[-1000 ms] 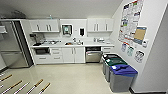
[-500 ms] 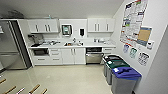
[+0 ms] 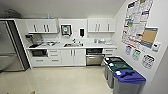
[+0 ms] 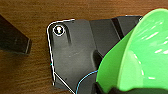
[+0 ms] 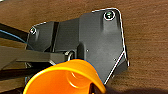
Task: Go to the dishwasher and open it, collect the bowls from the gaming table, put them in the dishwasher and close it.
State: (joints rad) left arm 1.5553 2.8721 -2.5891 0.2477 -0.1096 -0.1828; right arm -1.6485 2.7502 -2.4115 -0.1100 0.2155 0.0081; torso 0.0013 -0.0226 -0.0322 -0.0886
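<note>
While ahead, dishwasher faces camera, handle horizontal.

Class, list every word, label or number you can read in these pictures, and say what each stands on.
None can be read.
Large wall poster: print too blurred.
Small notices under it: blurred.
Blue bin lid: white label, unreadable.
Green bowl, orange bowl: no text.

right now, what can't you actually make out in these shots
- Left hand's grip on the green bowl: left wrist view, the bowl covers it.
- Right hand's grip on the orange bowl: right wrist view, bowl and frame edge cut it off.
- Dishwasher interior: head view, too small.
- Wall posters: head view, text blurred.
</note>
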